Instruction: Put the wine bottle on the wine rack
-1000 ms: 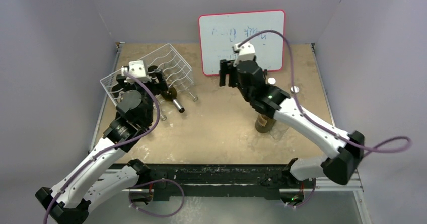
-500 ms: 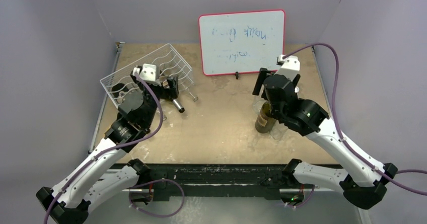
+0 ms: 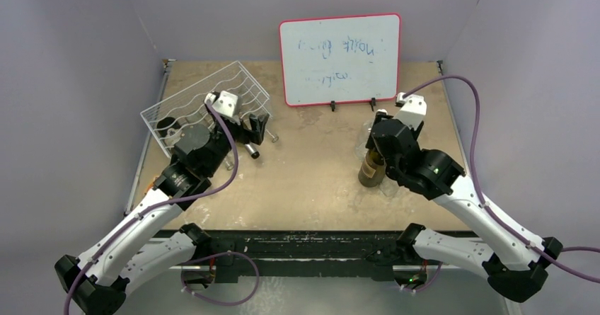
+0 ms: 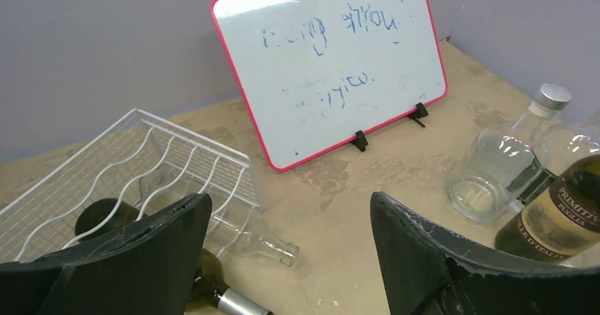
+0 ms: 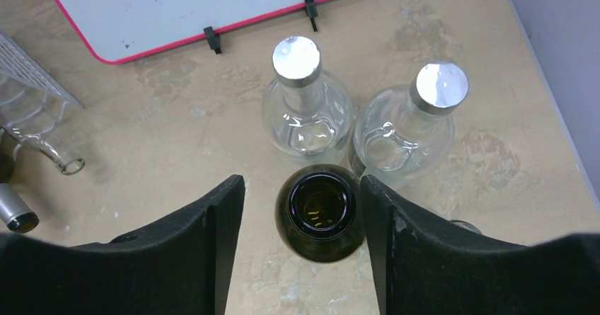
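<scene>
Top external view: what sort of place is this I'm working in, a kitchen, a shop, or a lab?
Most likely a lab test cell, not a home. Plain grey walls box in a worn bare tabletop, and a red-framed whiteboard with marker scribbles stands propped at the back.
</scene>
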{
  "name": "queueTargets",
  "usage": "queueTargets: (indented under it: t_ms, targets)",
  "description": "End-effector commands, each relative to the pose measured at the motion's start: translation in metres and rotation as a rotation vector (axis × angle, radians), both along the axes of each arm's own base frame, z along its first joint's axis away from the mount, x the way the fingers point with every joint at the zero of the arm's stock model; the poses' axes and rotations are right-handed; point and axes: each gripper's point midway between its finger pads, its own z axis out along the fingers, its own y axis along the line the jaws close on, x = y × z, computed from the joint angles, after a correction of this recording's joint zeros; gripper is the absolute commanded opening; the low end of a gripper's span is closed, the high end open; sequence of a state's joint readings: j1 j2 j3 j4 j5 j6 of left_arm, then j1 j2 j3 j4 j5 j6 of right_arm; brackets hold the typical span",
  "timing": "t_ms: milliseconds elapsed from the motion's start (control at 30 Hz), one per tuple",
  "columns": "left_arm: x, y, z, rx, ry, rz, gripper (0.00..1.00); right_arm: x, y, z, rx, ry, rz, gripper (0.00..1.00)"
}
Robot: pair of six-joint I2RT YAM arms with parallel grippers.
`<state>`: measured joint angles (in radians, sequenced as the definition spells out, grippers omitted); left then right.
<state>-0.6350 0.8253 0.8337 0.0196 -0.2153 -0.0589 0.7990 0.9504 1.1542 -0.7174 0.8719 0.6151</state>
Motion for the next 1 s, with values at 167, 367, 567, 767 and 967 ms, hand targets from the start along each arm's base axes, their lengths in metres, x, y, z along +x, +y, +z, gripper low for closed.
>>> queueTargets:
  t_ms: [167,367,567,767,967]
  targets:
    - [-0.01,-0.02,0.013,-0.005,-0.05,-0.14,0.82,-0.005,-0.01,-0.008,0.0,0.007,-0.043,0.36]
    - [-0.016,-0.03,0.014,-0.019,-0.054,-0.2,0.82,-0.002,0.001,0.002,0.0,-0.007,0.034,0.08]
    - [-0.02,-0.053,0.005,-0.069,-0.03,-0.308,0.82,0.008,0.037,0.044,0.024,-0.069,0.235,0.0]
    - [-0.033,-0.088,-0.02,-0.111,-0.007,-0.499,0.82,0.018,0.07,0.081,0.032,-0.125,0.388,0.0]
    - [-0.037,-0.123,-0.055,-0.145,0.082,-0.631,0.82,0.018,0.103,0.105,0.089,-0.174,0.542,0.0]
